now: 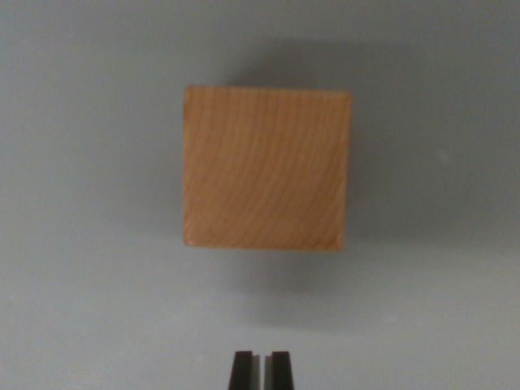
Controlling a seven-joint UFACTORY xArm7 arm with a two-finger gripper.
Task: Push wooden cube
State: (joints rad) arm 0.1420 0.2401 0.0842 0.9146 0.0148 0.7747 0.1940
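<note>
a plain grey surface (81, 309) fills the whole wrist view and carries everything else; it is bare all round the jaws, with only soft shadow on it ahead of them. on it sits the wooden cube (266, 168), the largest thing in sight, lying straight ahead of the jaws, up the picture from them, and well apart from them with an open strip of grey between. its pale face shows curved grain and looks almost square, so it has no long axis to speak of; its edges run square to the view, and its near edge lies crosswise to the line that leads out from the jaws. the cube's middle sits only a touch toward the wrist view's right of that line, close enough that i judge it to be nearly centred. smallest of all is the gripper (260, 366), of which only two dark fingertips (241, 370) poke up from the bottom edge. they stand clenched almost together, with only a thin slit between them, and nothing is held in that slit. this is the relation the coming move seems to turn on: the cube is dead ahead, not touched yet, and its flat near edge faces the closed tips, so a straight advance should meet it fairly. how high the tips ride above the surface cannot be told from here.
</note>
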